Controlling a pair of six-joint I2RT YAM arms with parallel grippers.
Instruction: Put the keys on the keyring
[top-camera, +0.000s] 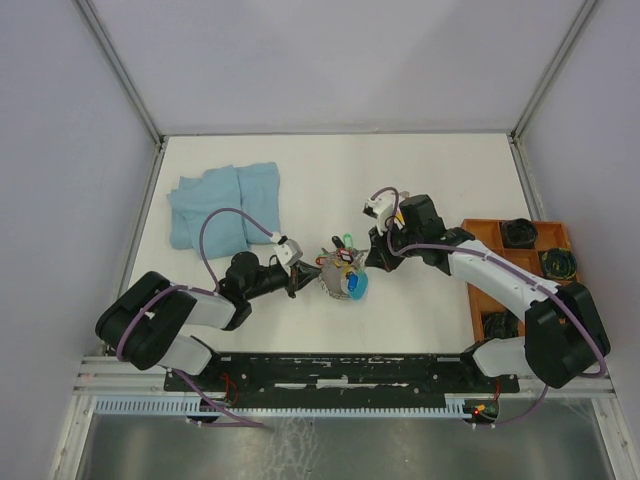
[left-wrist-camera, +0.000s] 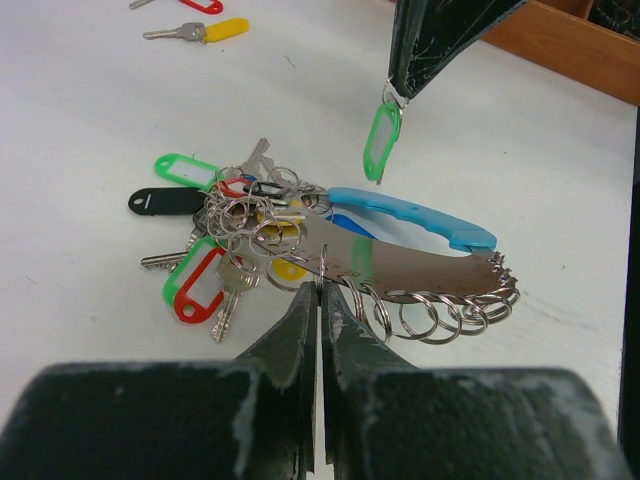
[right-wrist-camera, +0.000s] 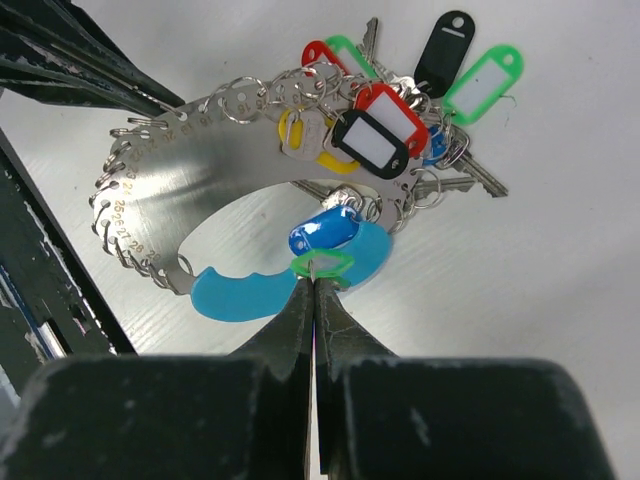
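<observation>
The keyring (left-wrist-camera: 420, 265) is a silver crescent plate edged with split rings, with a blue handle (left-wrist-camera: 410, 210); it lies mid-table (top-camera: 345, 275). Several keys with green, red, yellow and black tags (left-wrist-camera: 200, 285) hang bunched on its back end. My left gripper (left-wrist-camera: 320, 290) is shut on a ring at the plate's near edge. My right gripper (right-wrist-camera: 315, 283) is shut on a key whose green tag (left-wrist-camera: 381, 142) dangles just above the blue handle (right-wrist-camera: 240, 295). The key's blade is hidden between the fingers (left-wrist-camera: 430, 50).
Two loose keys, one with a yellow tag (left-wrist-camera: 205, 31) and one with a red tag (left-wrist-camera: 200, 5), lie farther back on the table. A blue cloth (top-camera: 225, 205) sits at the back left. An orange tray (top-camera: 480, 232) with black items stands at the right.
</observation>
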